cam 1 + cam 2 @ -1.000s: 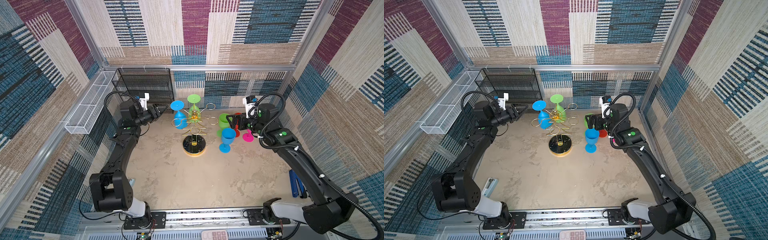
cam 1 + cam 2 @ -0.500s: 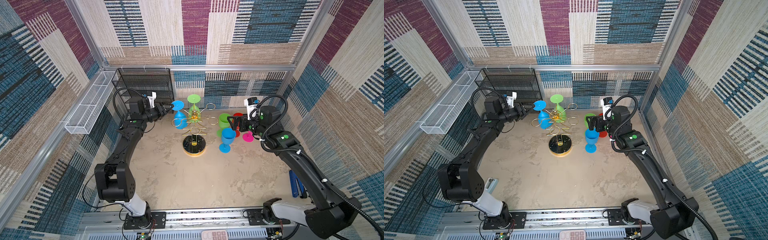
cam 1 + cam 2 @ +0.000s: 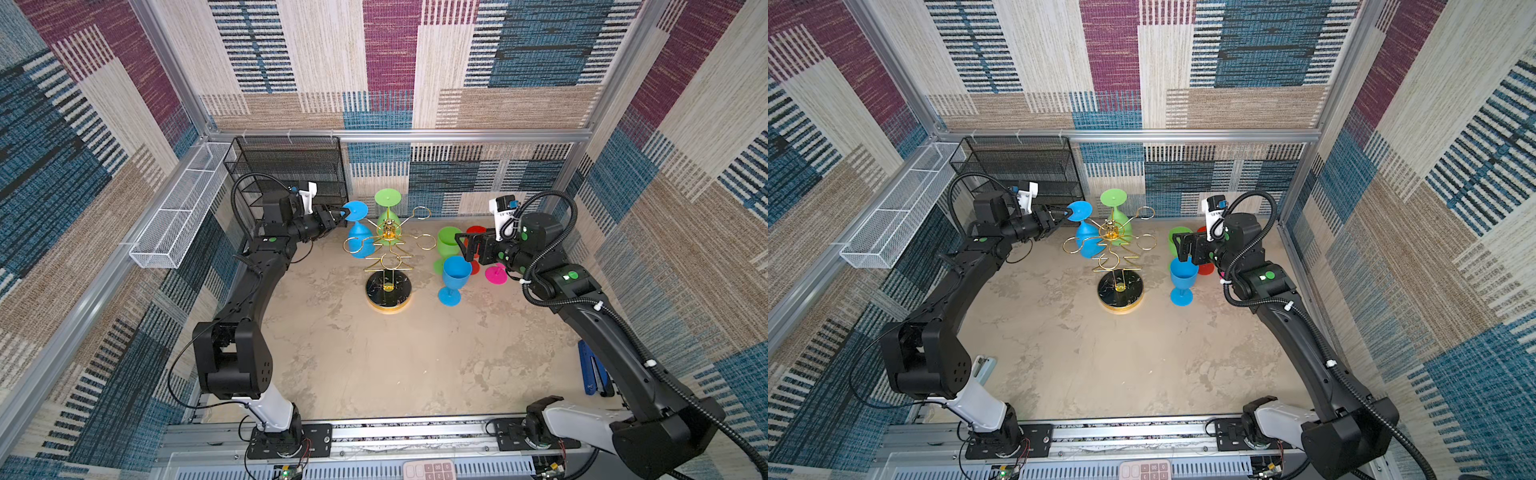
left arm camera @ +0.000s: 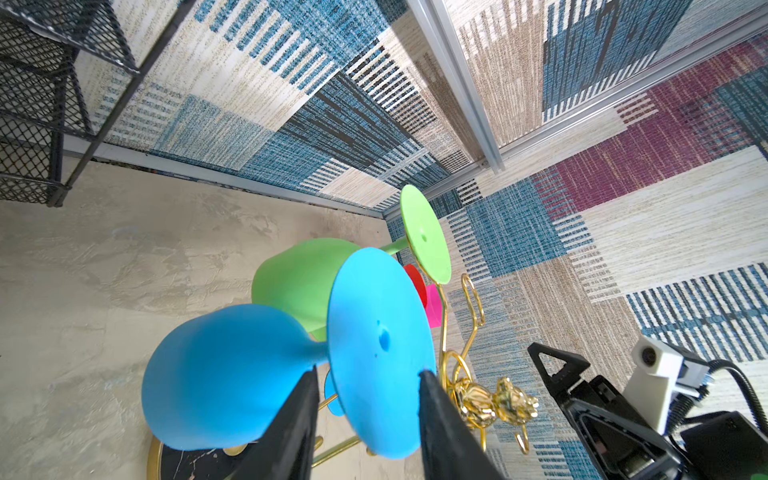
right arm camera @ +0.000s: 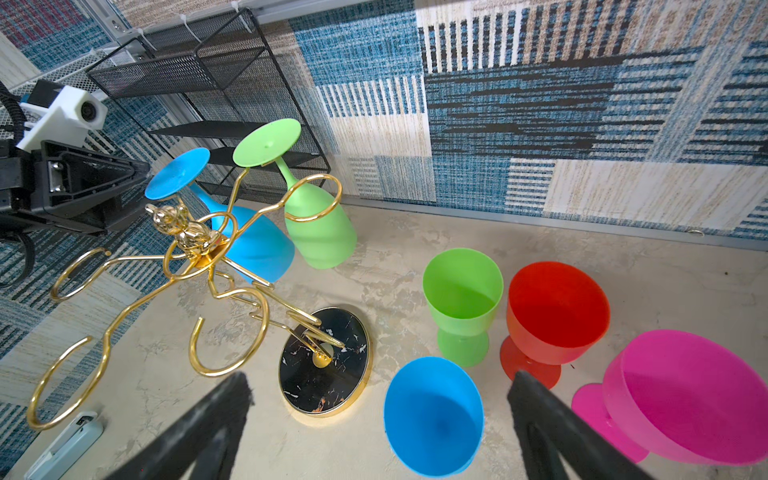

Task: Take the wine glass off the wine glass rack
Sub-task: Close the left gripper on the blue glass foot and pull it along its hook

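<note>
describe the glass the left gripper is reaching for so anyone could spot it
Find the gold rack in the middle of the table. Two glasses hang upside down on it: take the blue hanging glass, its foot at the left gripper. The green glass hangs beside it, and the other blue glass stands upright.

1. this is looking like a robot lab test cell, not a home: patterned woven panels (image 3: 390, 62) are closing it in, and an aluminium frame (image 3: 399, 135) is holding them.
2. the left arm (image 3: 253, 286) and the right arm (image 3: 611, 332) are standing on a metal rail (image 3: 415, 434), with cables running along them.
3. a left wrist camera (image 3: 309, 194) and a right wrist camera (image 3: 503, 206) are watching the work.
4. the stone-look tabletop (image 3: 374, 365) is carrying only props: a wine glass rack (image 3: 378, 286), coloured plastic glasses, two staplers, a black mesh shelf (image 3: 291, 166).
</note>
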